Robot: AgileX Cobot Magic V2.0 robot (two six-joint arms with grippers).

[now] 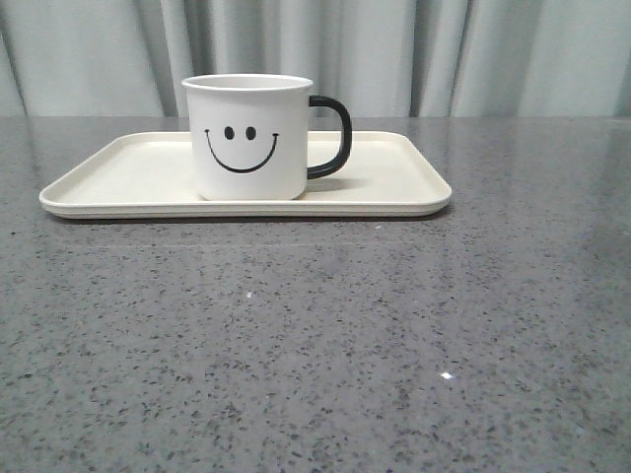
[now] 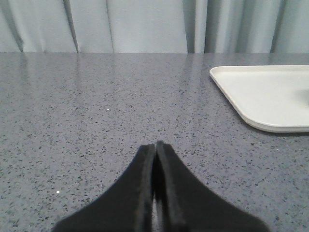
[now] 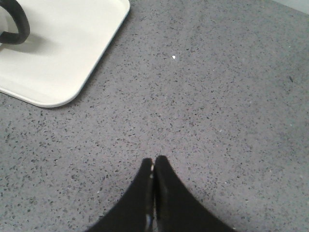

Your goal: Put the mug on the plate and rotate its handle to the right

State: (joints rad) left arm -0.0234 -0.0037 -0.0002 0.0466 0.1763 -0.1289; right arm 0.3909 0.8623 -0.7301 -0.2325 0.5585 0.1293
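Grey speckled table [image 1: 315, 335], curtain [image 1: 99, 49] behind, mug [image 1: 248, 138] upright on plate [image 1: 394, 182]

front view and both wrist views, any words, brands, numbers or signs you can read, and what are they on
No words, brand names or numbers can be read in any view.
The only sign is a black smiley face, two dots over a curved mouth, printed on the side of the white cylindrical mug with a black handle.
The cream rectangular plate, grey speckled table and both grippers, left and right, are unmarked.
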